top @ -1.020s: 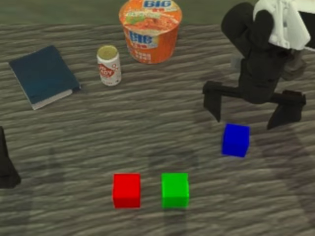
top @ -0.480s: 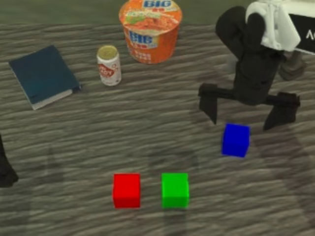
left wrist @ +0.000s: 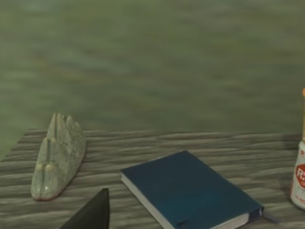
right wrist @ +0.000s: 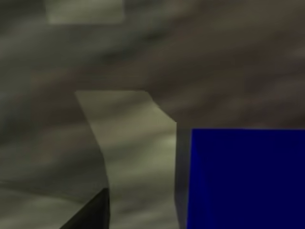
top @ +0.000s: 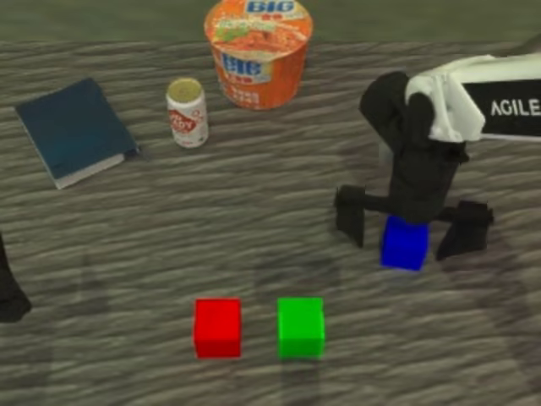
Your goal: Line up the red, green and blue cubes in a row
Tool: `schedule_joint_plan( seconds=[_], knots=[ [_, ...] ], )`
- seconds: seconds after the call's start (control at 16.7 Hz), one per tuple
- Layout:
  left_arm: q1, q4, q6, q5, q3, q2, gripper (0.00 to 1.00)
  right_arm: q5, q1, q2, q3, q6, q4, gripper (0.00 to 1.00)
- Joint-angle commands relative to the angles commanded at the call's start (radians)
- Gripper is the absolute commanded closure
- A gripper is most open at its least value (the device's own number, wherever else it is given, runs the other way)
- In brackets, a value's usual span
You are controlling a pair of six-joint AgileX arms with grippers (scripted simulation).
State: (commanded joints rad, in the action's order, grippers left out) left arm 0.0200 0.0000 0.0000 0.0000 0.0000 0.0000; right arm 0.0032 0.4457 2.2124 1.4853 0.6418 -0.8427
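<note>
The blue cube (top: pixel 404 245) sits on the right half of the wood-grain table (top: pixel 254 220), between the two spread fingers of the right gripper (top: pixel 412 223), which hangs right over it with its jaws wide and neither finger touching the cube's sides. In the right wrist view the blue cube (right wrist: pixel 245 177) fills the lower corner, close under the camera. The red cube (top: pixel 217 327) and the green cube (top: pixel 301 326) lie side by side near the front edge, a small gap between them, well apart from the blue one. Farther back stand a soda can (top: pixel 187 112), an instant noodle cup (top: pixel 258 51) and a blue book (top: pixel 74 129). The left gripper (top: pixel 10 292) is parked at the table's left edge; whether its fingers are open I cannot tell.
</note>
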Motion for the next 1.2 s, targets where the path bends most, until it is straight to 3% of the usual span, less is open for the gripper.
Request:
schedule_joint_plan(
  seconds=[0.24, 1.02, 1.2],
  knots=[
    [0.000, 0.000, 0.000, 0.000, 0.000, 0.000, 0.00, 0.000, 0.000, 0.002, -0.002, 0.000, 0.003, 0.00],
    [0.000, 0.000, 0.000, 0.000, 0.000, 0.000, 0.00, 0.000, 0.000, 0.002, -0.002, 0.000, 0.003, 0.98],
    [0.000, 0.000, 0.000, 0.000, 0.000, 0.000, 0.00, 0.000, 0.000, 0.002, -0.002, 0.000, 0.003, 1.00]
  ],
)
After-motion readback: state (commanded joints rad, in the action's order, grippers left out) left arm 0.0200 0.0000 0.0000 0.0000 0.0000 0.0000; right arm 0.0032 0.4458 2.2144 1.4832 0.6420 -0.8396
